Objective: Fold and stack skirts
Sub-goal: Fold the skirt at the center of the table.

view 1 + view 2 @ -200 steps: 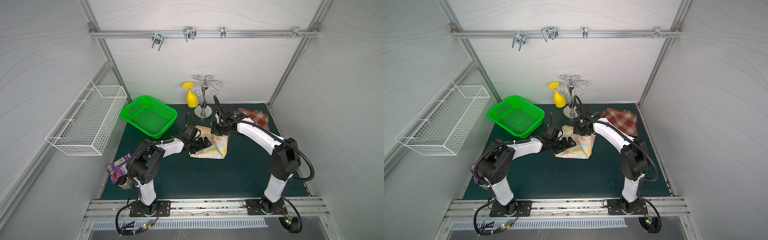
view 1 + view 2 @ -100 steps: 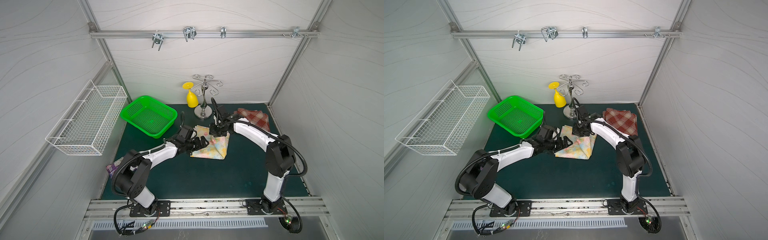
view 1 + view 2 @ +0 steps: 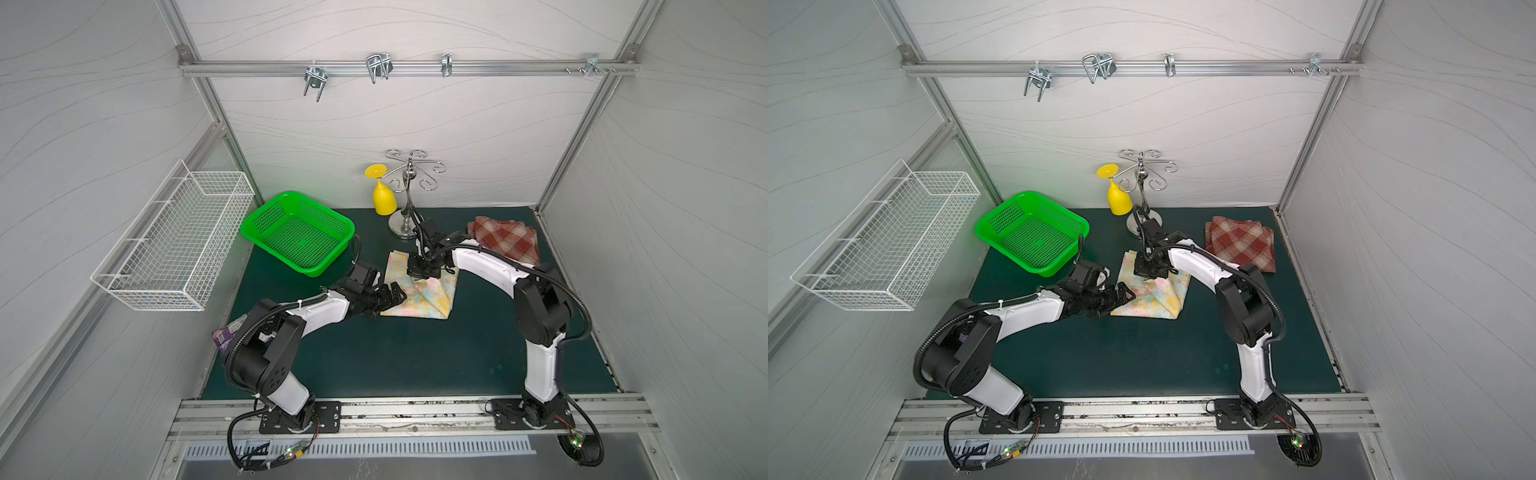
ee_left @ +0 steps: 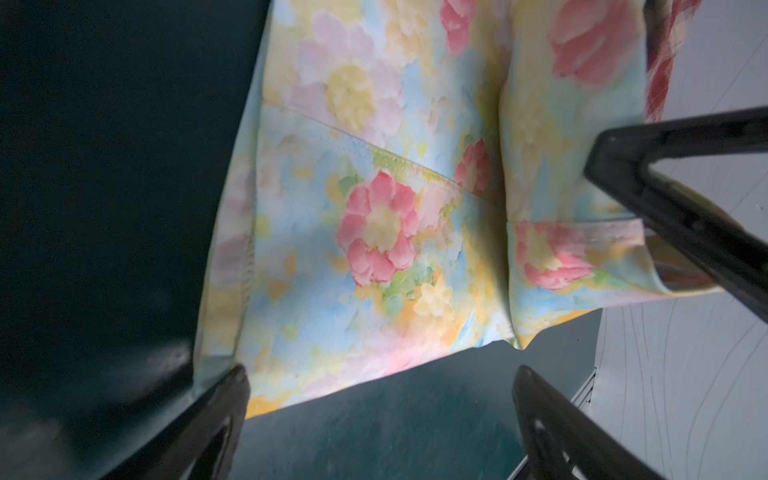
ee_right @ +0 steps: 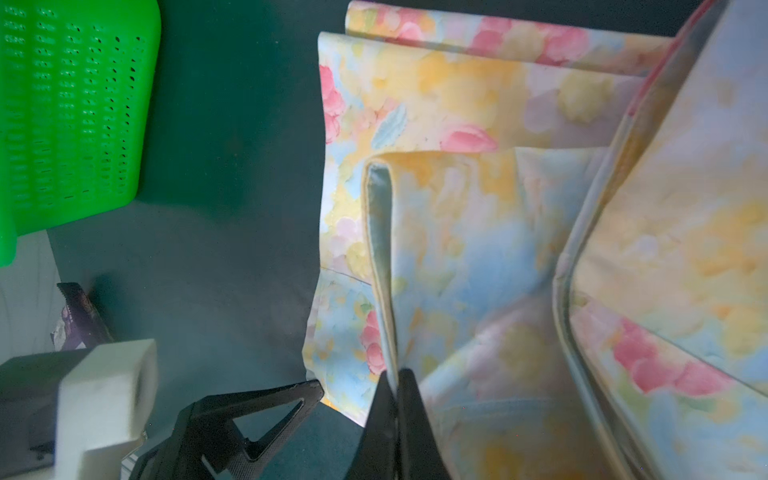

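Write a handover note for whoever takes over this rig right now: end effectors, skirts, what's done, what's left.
The left end effector is open at the near corner of the floral skirt, gripping nothing.
The right end effector is shut on a raised fold of the floral skirt.
The floral skirt lies mid-mat, partly folded, with its layers uneven.
The plaid skirt lies folded by itself at the far right corner.
Done: the plaid skirt looks folded.
Left: finish folding the floral skirt, then stack the two.
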`<state>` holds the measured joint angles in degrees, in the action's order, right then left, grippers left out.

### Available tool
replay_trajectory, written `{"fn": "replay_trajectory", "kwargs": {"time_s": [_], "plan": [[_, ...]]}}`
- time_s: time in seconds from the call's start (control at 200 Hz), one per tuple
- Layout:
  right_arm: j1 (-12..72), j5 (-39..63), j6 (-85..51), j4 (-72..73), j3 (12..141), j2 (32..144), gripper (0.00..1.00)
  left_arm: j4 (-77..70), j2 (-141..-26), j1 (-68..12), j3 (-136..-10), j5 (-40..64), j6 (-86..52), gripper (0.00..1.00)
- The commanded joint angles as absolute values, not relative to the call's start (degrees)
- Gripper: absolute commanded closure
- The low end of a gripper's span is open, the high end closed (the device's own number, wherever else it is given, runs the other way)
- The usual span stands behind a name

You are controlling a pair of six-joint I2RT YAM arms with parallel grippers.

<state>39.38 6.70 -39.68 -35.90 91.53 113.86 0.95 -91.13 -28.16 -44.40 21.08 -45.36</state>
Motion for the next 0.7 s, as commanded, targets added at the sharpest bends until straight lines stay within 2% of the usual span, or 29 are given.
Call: {"fn": "replay_trajectory", "kwargs": {"time_s": [0.0, 0.58, 0.695], "plan": [[40.84, 7.21, -41.32, -34.46, 93.21, 114.82, 1.0, -2.16, -92.87, -27.95, -44.31, 22.03, -46.13, 0.01], [43.25, 7.47, -41.92, -35.24, 97.47, 119.54, 1.0, -4.67, -95.0, -27.95, -42.8, 22.71, -46.55, 0.01], [43.31, 8.49, -41.3, -34.76, 97.47, 119.93, 0.77, -4.71, -94.66, -27.95, -42.56, 22.75, -46.49, 0.01]]}}
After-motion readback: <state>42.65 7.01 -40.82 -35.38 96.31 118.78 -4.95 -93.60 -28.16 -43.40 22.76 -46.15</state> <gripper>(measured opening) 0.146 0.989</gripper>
